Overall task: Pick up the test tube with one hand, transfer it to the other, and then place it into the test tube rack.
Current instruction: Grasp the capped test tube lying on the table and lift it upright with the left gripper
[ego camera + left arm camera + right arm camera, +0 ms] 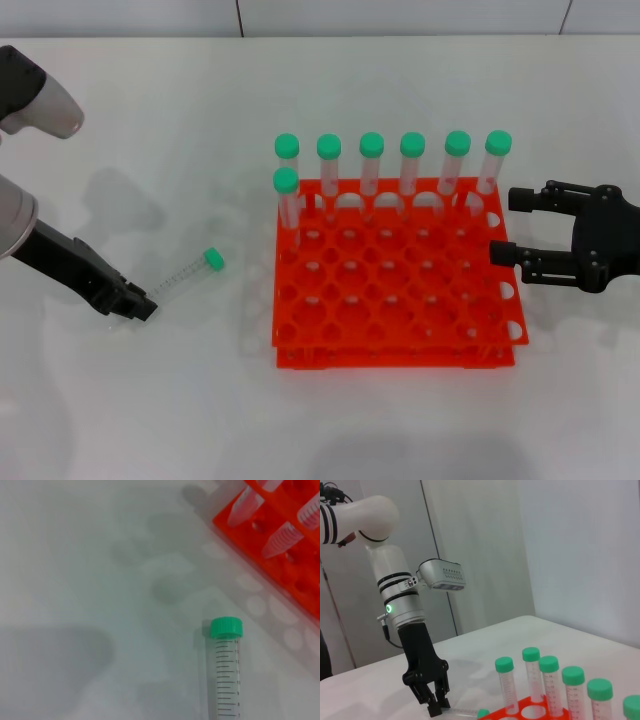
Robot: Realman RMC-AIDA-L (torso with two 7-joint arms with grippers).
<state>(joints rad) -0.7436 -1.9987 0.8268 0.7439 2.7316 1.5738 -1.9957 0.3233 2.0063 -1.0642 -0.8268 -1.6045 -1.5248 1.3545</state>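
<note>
Just left tool (pixel 140 308) at test tube (pixel 187 273)

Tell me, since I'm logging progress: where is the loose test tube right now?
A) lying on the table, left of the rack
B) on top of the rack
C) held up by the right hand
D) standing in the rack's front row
A: the test tube lies flat on the table left of the test tube rack, with the left hand at its base end.

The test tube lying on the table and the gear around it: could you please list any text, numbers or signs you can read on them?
Test tube: printed graduation marks with tiny figures beside them, too small to read.
Test tube rack: no text visible.
Left gripper, by the tube's bottom end: no label visible.
Right gripper, beside the rack: no label visible.
</note>
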